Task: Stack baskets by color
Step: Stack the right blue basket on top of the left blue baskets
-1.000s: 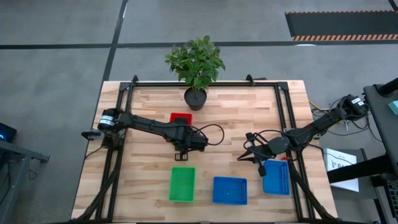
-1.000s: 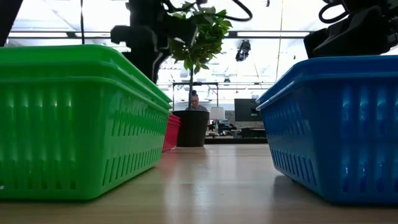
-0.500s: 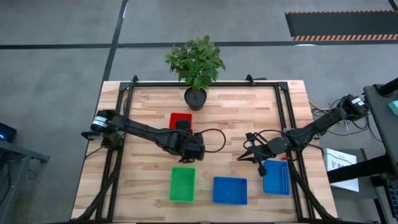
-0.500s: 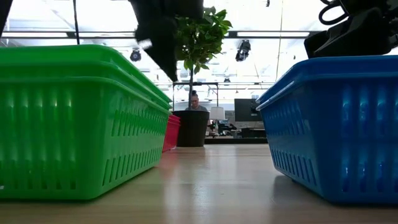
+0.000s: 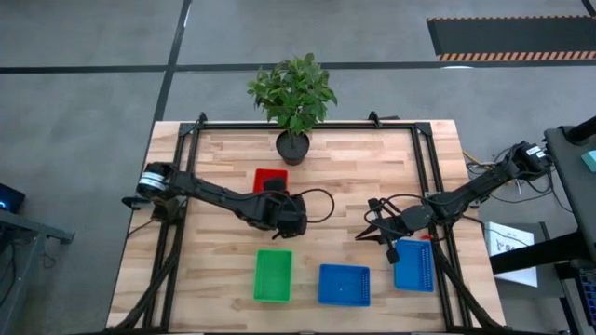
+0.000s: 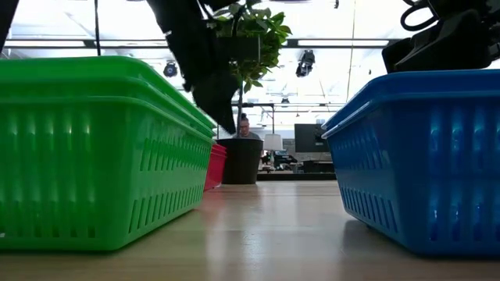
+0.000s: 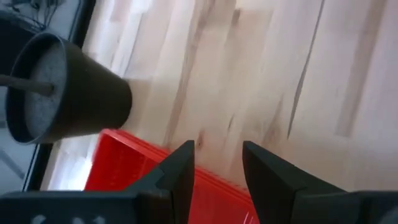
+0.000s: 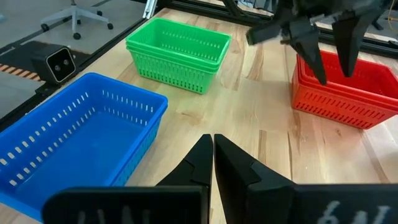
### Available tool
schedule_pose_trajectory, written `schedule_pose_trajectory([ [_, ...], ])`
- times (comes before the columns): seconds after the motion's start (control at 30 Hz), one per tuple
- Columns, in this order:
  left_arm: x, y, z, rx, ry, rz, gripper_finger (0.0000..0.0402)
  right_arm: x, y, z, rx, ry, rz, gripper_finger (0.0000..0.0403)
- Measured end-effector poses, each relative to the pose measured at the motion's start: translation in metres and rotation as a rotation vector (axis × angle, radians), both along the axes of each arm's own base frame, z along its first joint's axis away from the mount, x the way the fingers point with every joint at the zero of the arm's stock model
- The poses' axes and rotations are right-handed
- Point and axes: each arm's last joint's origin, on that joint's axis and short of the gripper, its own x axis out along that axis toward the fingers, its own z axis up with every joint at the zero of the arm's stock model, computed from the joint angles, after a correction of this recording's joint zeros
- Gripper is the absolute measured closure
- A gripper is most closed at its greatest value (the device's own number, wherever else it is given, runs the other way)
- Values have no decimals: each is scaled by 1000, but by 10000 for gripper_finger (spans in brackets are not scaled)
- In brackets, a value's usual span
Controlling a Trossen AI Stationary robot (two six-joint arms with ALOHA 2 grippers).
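Note:
A nested stack of red baskets stands on its base toward the table's far side, in front of the plant pot. My left gripper hangs open just above the stack's near rim, fingers slanting down. It shows dark in the low view, my left gripper. A nested stack of green baskets and two blue baskets stand along the near side. My right gripper is shut on nothing, held above the bare wood at the right.
A leafy plant in a black pot stands at the far edge, close behind the red stack. Black frame rails run along the table's left and right sides. Bare wood lies between the red stack and the blue baskets.
My left gripper has moved a short way level and tipped as it went, its fingers staying apart. In the low view its dark fingers now reach well below the green stack's rim line. No basket has shifted.

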Motion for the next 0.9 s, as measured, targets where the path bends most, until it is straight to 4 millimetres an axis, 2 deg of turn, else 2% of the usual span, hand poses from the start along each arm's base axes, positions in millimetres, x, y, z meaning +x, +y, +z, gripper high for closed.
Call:
schedule_pose_trajectory([
  [0.23,-5,-27,40,-5,-248,-106,283,0,0,0,29,9,-24,394],
  [0.4,-11,-53,63,4,-401,-245,283,0,0,0,63,15,-45,394],
  [0.5,-13,-62,73,16,-460,-298,283,1,0,1,98,13,-57,394],
  [0.77,-12,-79,80,97,-507,-430,283,0,8,7,204,61,-70,394],
  [0.9,-13,-83,66,138,-566,-492,283,2,17,20,184,129,-114,394],
])
